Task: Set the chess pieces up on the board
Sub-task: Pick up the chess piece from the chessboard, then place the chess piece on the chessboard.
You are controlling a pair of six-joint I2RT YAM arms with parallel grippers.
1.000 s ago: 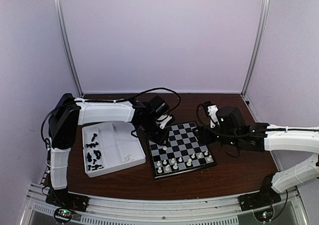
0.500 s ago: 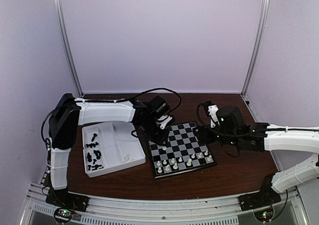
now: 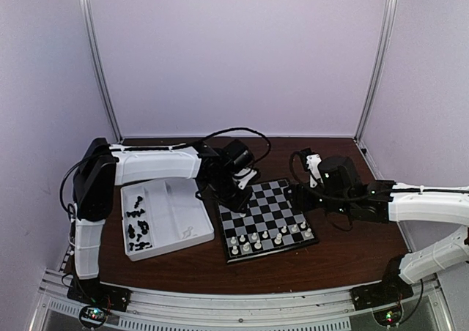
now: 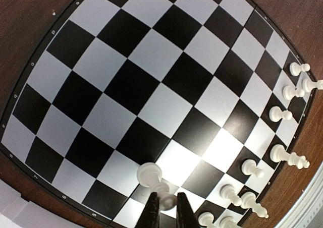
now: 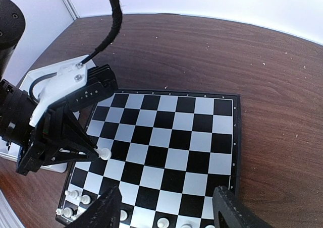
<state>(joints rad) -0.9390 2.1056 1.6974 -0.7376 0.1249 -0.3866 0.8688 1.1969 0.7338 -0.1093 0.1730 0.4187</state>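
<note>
One board point(image 3: 272, 203) lies mid-frame on the bench point(image 3: 344, 252). The left hand point(image 4: 165, 197) is clenched on one white pawn point(image 4: 150, 174) over the board's left squares. Ten other white pieces point(image 4: 280, 114) stand along the right edge of the left wrist view. The right hand point(image 5: 166, 195), released and spread, hovers over the board's right side. One white tray point(image 3: 179, 210), lower left, contains black pieces point(image 3: 136, 232) too small to count.

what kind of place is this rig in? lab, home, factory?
Probably a lab test cell: bare pale walls framed by aluminium posts, left arm and right arm bolted to a rail at the table edge, with a chessboard and parts tray.
</note>
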